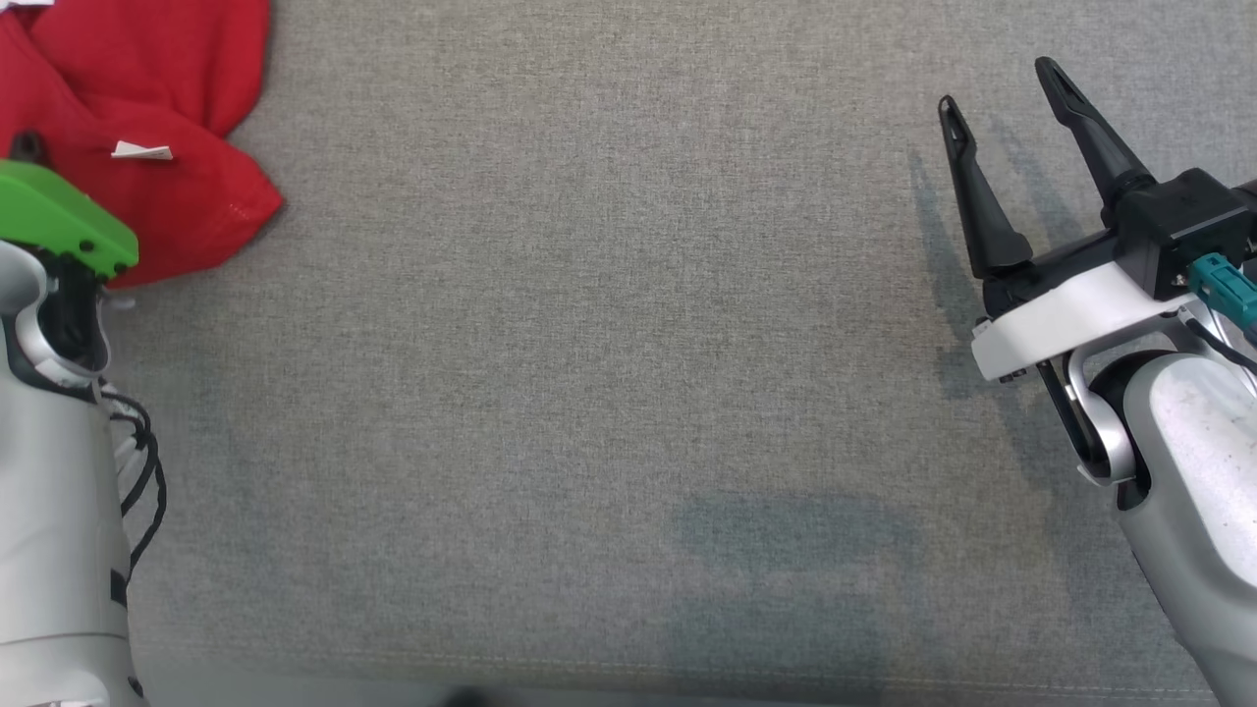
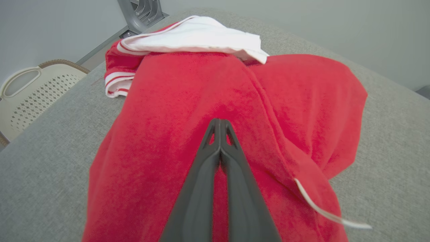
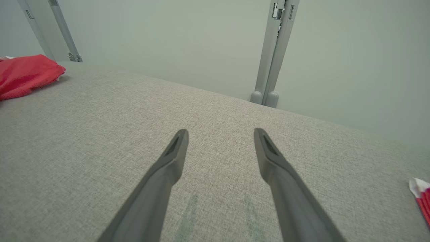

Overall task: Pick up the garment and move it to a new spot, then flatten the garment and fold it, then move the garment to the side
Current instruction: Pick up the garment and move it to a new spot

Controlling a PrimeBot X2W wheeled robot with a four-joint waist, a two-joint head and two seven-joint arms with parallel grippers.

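One garment, red and bunched into a loose heap, lay at the far left of the grey padded surface, well apart from the bare middle. The left gripper was down on the heap with its two dark fingers pressed together tip to tip against the red cloth. Whether a pinch of fabric sat between them could not be told from the left wrist view. The right gripper hovered over the surface on the right side with its fingers spread wide and nothing between them.

The cloth looked soft, napped and fairly thick (something like fleece), so it was probably light but limp. It would likely sag, trail and unfold once lifted, not keep its shape. The nap should give the fingers good friction, though a shallow pinch of a single layer might slip out under the weight of the rest.

Firmer places to take hold looked to be the striped cuff and the white lining at the far end of the heap, where the fabric is doubled and hemmed. A thin white strip dangled from the near fold and seemed too flimsy to pull by. A pale basket stood off the edge.
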